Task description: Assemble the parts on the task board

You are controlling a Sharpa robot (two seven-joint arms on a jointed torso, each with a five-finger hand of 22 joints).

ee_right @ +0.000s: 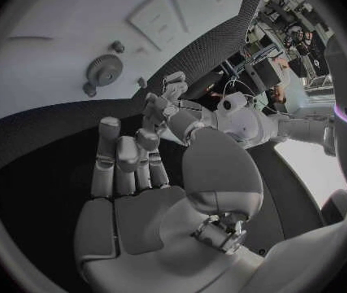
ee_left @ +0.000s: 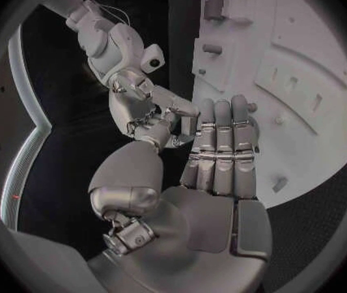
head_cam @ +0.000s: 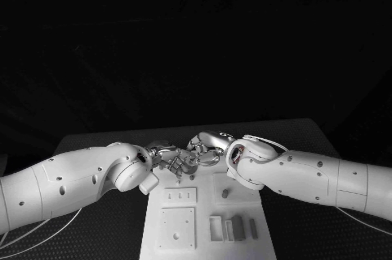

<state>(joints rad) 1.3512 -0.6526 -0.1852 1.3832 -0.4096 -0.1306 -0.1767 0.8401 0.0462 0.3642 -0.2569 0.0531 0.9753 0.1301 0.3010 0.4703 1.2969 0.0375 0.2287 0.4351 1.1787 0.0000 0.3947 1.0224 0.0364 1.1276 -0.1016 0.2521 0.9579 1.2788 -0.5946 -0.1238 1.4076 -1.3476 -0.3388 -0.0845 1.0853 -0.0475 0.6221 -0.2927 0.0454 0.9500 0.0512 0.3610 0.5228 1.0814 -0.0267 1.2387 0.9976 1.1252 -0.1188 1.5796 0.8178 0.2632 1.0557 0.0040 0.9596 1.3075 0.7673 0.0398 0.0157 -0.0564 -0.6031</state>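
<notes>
Both hands meet over the far end of the task board (head_cam: 200, 214), pretty much knuckle to knuckle. The left hand (head_cam: 167, 158) has its fingers laid straight and side by side in its own wrist view (ee_left: 218, 150), thumb off to the side, nothing in it. The right hand (head_cam: 208, 149) has its fingers (ee_right: 128, 156) a bit apart and slightly bent, palm bare, but it's holding a small part at its fingertips. In the head view the two hands overlap so much that I honestly can't tell if the fingertips touch each other, though they're clear of the board.

The board is a long white plate on the black counter (head_cam: 98, 226), running away from the robot. Its far edge is hidden under the hands and its near end is cut off by the frame. On it there's a square raised plate with small slots (head_cam: 179, 197), a bigger square plate (head_cam: 177, 227) closer in, and a group of upright rectangular parts (head_cam: 233, 227) on the robot's right side of the board. The right wrist view shows a small gear (ee_right: 103, 69) lying flat on the white surface with a couple of short pegs (ee_right: 117, 45) near it. Whether the gear sits on a peg is too small to make out.
</notes>
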